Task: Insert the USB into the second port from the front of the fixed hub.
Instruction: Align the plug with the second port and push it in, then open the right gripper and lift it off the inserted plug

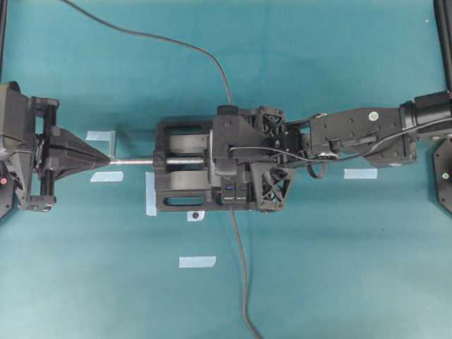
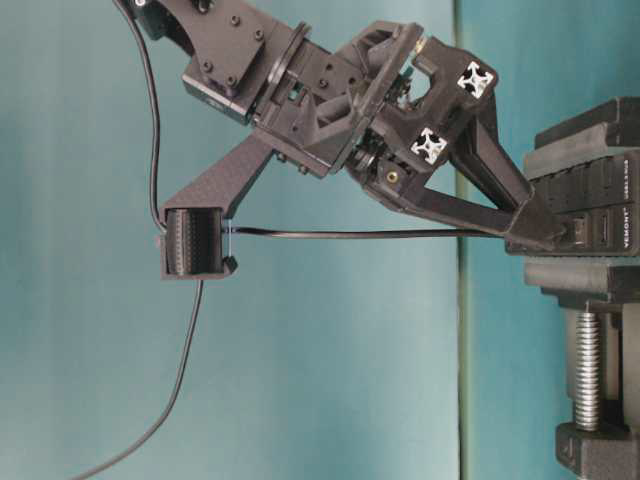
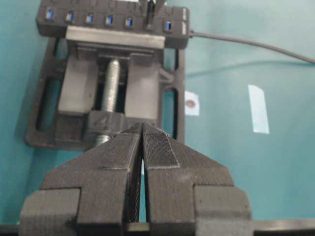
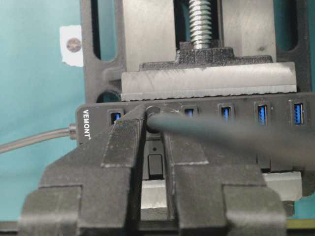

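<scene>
A: Which step is in hand here?

B: By my reading, the insertion itself. The right gripper (image 4: 155,147) is pinching the USB (image 4: 153,119) between its closed fingers (image 4: 118,142) and is pressing the plug against the face of the fixed hub (image 4: 275,101), right where the second port would be, just beside the blue end slot (image 4: 115,116) nearest the hub's lead (image 4: 34,139).

A: Is the plug already seated?

B: I cannot tell. The plug itself is hiding the slot, and from the side view the fingertips are touching the hub's edge, with the USB's thin cable running back level from them.

A: And the other arm?

B: The left gripper (image 3: 142,162) is hanging well apart from the vise (image 3: 106,93), its fingers closed together on nothing.

A: What is the next move calling for?

B: I'd judge a straight, gentle push along the port's axis, keeping the plug square; any tilt is risking a jam against the slot's rim. Then the fingers would need to be opening and backing off without dragging the cable.

A: How is the USB looking?

B: A small black plug, its long thin black cable blurring across the right wrist view, close to the lens.
</scene>
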Motion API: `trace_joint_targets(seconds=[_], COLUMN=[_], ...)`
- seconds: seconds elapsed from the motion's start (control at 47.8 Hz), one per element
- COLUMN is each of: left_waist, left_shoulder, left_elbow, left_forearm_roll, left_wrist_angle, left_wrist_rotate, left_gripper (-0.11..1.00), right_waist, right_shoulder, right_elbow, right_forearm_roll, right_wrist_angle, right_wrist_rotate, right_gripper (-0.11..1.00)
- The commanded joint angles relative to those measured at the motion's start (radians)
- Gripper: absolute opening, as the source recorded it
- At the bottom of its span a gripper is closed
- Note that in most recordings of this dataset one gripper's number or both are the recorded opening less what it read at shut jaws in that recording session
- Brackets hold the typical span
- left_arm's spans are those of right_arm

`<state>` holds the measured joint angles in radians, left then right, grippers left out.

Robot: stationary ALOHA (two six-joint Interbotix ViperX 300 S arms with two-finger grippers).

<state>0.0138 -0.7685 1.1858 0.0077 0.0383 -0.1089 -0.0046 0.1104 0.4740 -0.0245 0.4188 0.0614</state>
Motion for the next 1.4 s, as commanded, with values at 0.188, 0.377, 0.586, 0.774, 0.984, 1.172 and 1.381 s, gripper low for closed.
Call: trace_joint_targets(seconds=[0.188,0.377,0.586,0.774,0.984,1.172,1.381], left_waist=[0.002,0.002,0.002,0.000,0.000,0.002,0.000], left_shoulder=[0.002,0.002,0.002,0.002,0.002,0.002,0.002], left_elbow=[-0.017,-0.017,-0.015,-0.015,-0.015,-0.015,-0.015], left_forearm_roll=[0.002,0.002,0.002,0.002,0.002,0.002,0.002], left_wrist_angle=[-0.011,-0.011,-0.011,-0.011,-0.011,-0.011,-0.011], left_wrist_rotate=[-0.002,-0.002,-0.002,-0.002,-0.002,-0.002,-0.002], left_gripper=[0.00,0.00,0.00,0.00,0.00,0.00,0.00], right_waist=[0.002,0.002,0.002,0.002,0.002,0.002,0.002], right_shoulder=[0.002,0.011,0.021,0.025,0.025,0.025,0.025], right_elbow=[0.000,0.000,0.000,0.000,0.000,0.000,-0.008], right_forearm_roll=[0.003,0.003,0.005,0.005,0.005,0.005,0.006], right_wrist_angle=[0.005,0.005,0.006,0.006,0.006,0.008,0.032], right_wrist_rotate=[-0.003,-0.005,-0.005,-0.005,-0.005,-0.002,0.002], right_gripper=[0.05,0.05,0.05,0.05,0.05,0.05,0.05])
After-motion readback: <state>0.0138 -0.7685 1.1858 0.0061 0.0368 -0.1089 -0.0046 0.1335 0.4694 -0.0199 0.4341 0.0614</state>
